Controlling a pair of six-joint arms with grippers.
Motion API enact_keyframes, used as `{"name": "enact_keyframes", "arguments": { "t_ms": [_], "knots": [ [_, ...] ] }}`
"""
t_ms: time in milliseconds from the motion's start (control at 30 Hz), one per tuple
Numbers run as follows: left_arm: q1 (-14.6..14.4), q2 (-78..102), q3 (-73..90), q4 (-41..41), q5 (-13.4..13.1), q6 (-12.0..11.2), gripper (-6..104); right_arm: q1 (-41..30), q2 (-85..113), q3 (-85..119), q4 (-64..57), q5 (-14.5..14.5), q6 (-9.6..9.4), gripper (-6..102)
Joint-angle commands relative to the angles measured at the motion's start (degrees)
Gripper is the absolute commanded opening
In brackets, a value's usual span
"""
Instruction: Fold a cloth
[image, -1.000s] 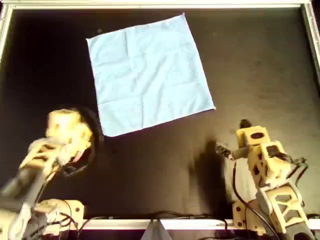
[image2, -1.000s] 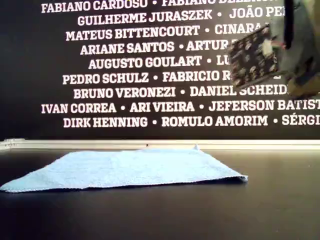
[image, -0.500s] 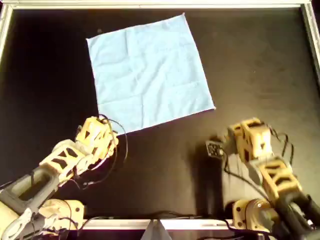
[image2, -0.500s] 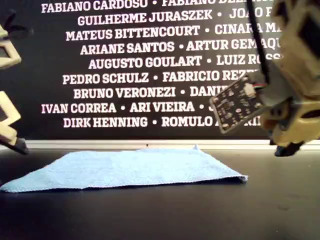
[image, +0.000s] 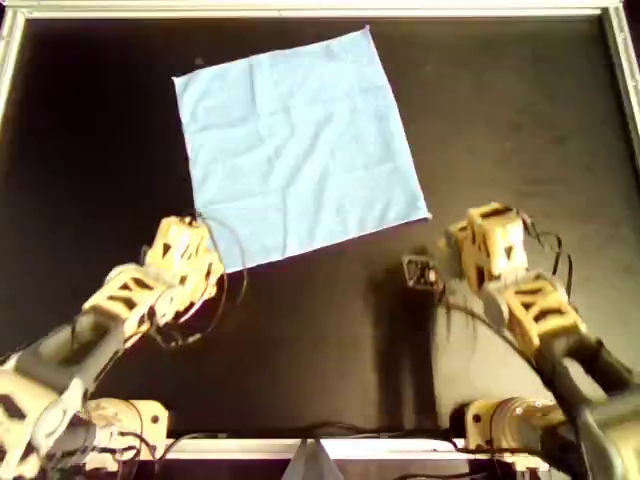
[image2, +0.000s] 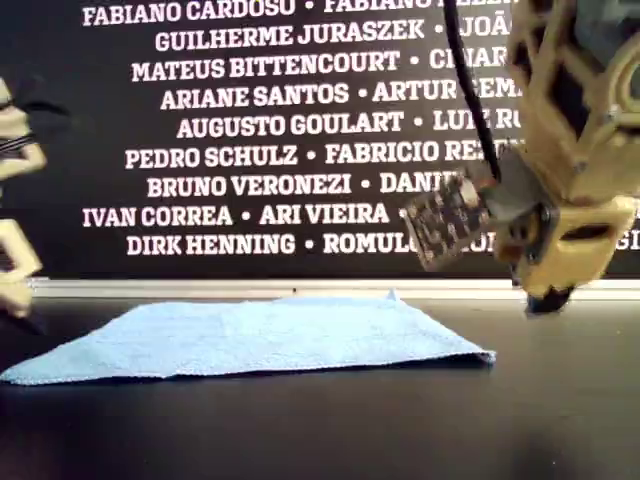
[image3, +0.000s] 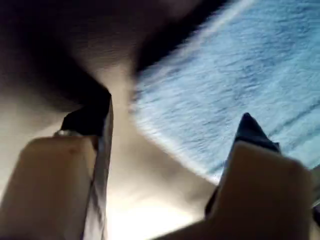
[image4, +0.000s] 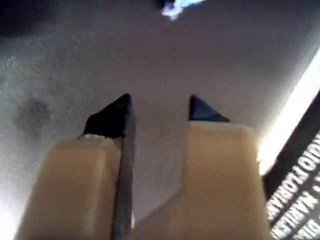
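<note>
Overhead, exterior and wrist views of a two-arm workcell. The table has a matte black top edged by a pale rim, and behind it stands a black wall printed with rows of white names. The cloth, a light-blue square with faint crease lines, lies spread flat on the table, turned slightly askew to the rim and nearer the rim's far edge than the arm bases. My first end effector hangs just beside one cloth corner, its jaws spread wide and holding nothing; the cloth fills the gap beyond them in the first wrist view. My second end effector hangs over bare table a little apart from another cloth corner, jaws parted narrowly and empty, with only a blue sliver of cloth visible beyond.
</note>
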Motion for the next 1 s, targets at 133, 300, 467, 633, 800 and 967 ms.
{"name": "enact_keyframes", "arguments": {
  "t_ms": [133, 300, 467, 633, 800, 967],
  "knots": [
    [1.32, -3.34, -5.10, -0.70, -0.26, -0.26, 88, 0.44, -16.61, -14.33, -2.55, -0.26, 0.18, 58],
    [1.32, -3.52, -4.92, -0.62, -0.26, -0.26, 88, 0.26, -21.97, -21.27, -2.46, -0.35, 0.18, 58],
    [1.32, -3.52, -3.87, -0.62, -0.26, -0.18, 88, 0.53, -25.22, -25.40, -2.46, -0.35, 0.09, 58],
    [1.41, -3.52, -4.57, -0.62, -0.35, -0.18, 88, 0.97, -27.60, -28.74, -2.46, -0.35, 0.00, 58],
    [3.87, -3.69, -5.10, -0.79, -0.35, 0.44, 88, 0.97, -30.06, -32.26, -2.37, -0.35, -0.53, 58],
    [5.89, -10.20, -7.47, -0.88, -0.35, 0.53, 88, 1.05, -33.05, -36.12, -2.37, -0.35, -0.35, 58]
  ]
}}
